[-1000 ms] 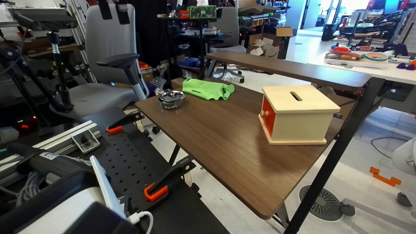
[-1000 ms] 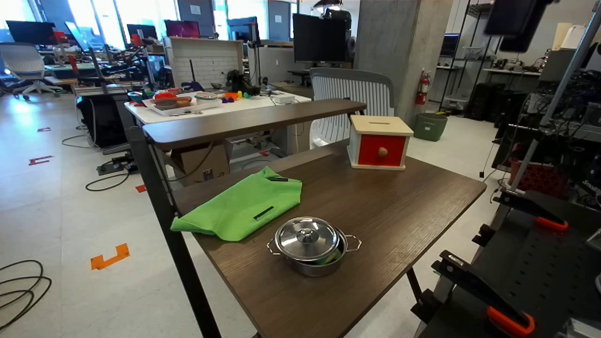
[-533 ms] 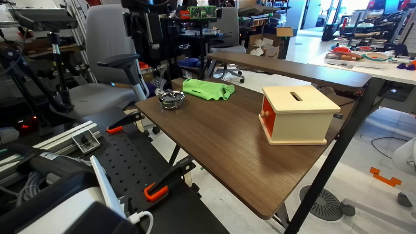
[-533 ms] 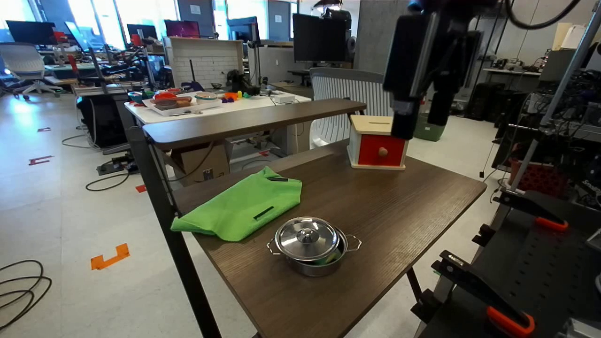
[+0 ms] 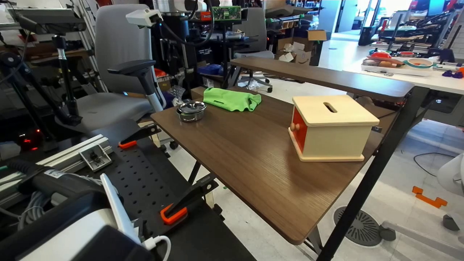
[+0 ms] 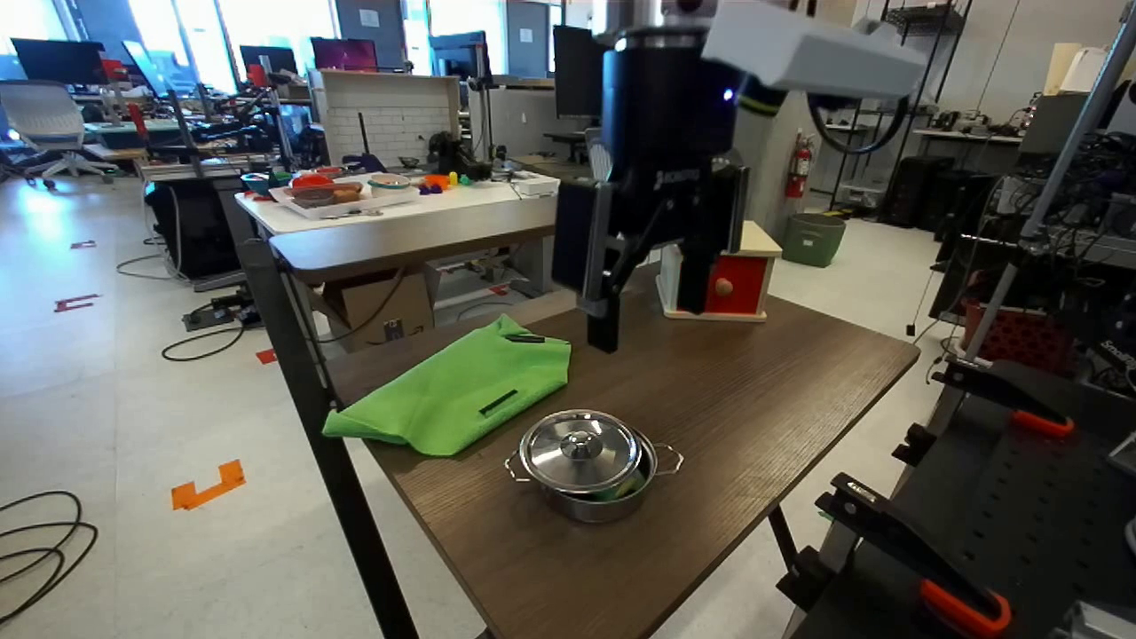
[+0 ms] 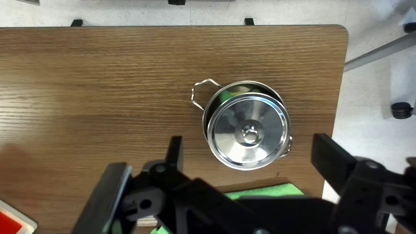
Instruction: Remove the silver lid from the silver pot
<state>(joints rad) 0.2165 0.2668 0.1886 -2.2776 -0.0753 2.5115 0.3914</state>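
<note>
"One job here, and how much of it is done?"

"None of it, by my reading. Going left to right in an exterior view, the silver lid (image 6: 581,451) comes first, still resting on the silver pot (image 6: 596,509), though off-centre, near one end of the table (image 6: 719,390); then, up and a little to the right, the gripper (image 6: 650,316) hangs, its fingers (image 6: 603,332) spread apart, holding nothing, well clear of the lid."

"So what's left?"

"Nearly everything, I'd say: come down over the knob (image 7: 250,135), pinch it, lift, and put the lid aside. In the wrist view the knob shows about midway between the fingers, which is promising, but there looks to be height to lose."

"And the containers, same direction?"

"At the back left, a white tray (image 6: 311,211) with small coloured things (image 6: 311,181) in it, too far off to name. Then the pot: through the gap the lid leaves, the wrist view shows a green thing (image 7: 225,96) with a touch of yellow; what it is, I can't tell."

"And past that?"

"The wooden box (image 6: 745,273), partly behind the gripper there: red front closed, slot in its top, inside hidden. Last, a green bin (image 6: 815,243) beyond it, and I can't see what that holds."
</note>
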